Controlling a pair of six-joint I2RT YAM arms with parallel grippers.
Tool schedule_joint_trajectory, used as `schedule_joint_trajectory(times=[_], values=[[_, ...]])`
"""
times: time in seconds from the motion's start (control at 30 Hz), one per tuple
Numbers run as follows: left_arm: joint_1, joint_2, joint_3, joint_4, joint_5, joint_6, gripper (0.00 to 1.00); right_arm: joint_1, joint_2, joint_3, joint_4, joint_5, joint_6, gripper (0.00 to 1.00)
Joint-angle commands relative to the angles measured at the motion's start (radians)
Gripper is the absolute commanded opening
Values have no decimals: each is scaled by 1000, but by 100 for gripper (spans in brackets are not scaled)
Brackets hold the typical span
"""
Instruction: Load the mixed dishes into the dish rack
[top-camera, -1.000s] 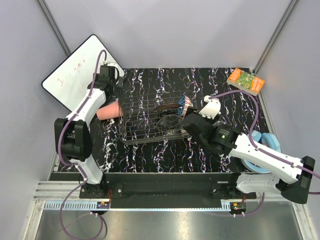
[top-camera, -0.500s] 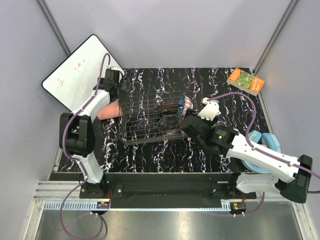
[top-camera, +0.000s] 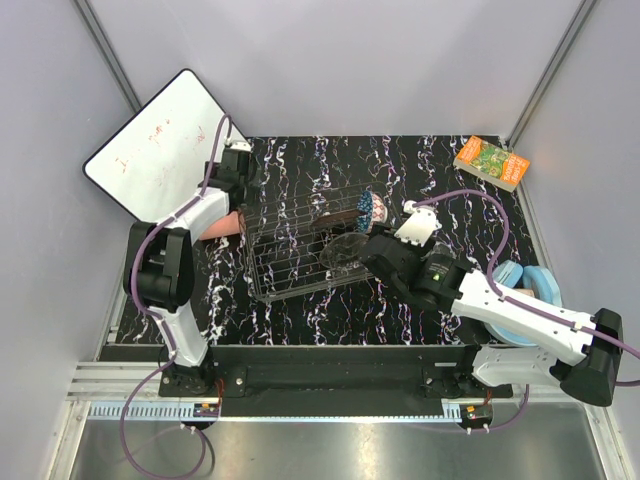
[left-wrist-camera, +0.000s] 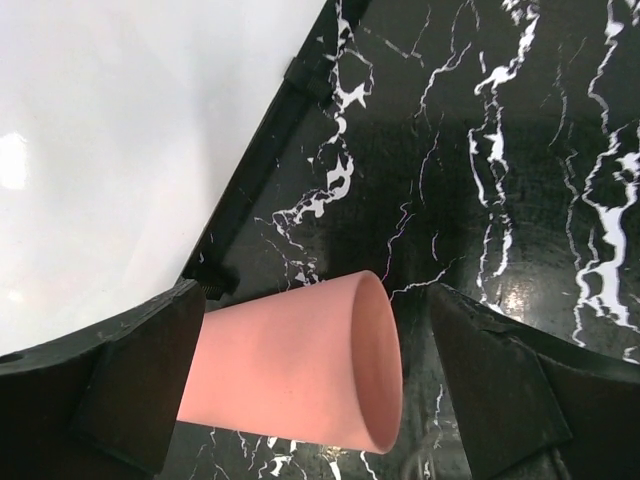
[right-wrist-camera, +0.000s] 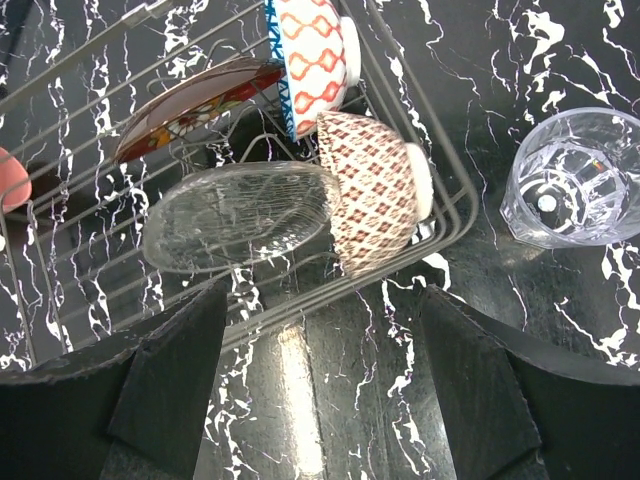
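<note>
The left gripper (left-wrist-camera: 315, 400) stands wide apart astride the pink plastic cup (left-wrist-camera: 290, 365), which lies on its side, base by the left finger and mouth toward the right one (nothing clamped yet). Closing along that tapered length could squirt the cup out or send it rolling. The right gripper (right-wrist-camera: 320, 385) is also spread and empty. The dish rack (top-camera: 285, 260) lies just ahead of it, and the small clear glass (right-wrist-camera: 565, 180) stands outside the rack, beyond its right finger. Nudging the rack could topple the beige patterned bowl (right-wrist-camera: 375, 195).
</note>
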Motion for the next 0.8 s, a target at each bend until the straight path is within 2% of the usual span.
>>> schedule_joint_trajectory(times=[0.0,0.37,0.57,0.77], values=[[-22,-35,-97,-54,-20,53,99,11,-12,-8,28,18,28,86],[-37,-38,-106,-25,-139,115,99,11,-22,-31,31,10,40,86],[-35,-31,-128,44,-218,193,93,9,-32,-42,34,7,37,86],[-35,30,-28,-10,-213,165,93,9,-22,-45,37,-6,40,86]])
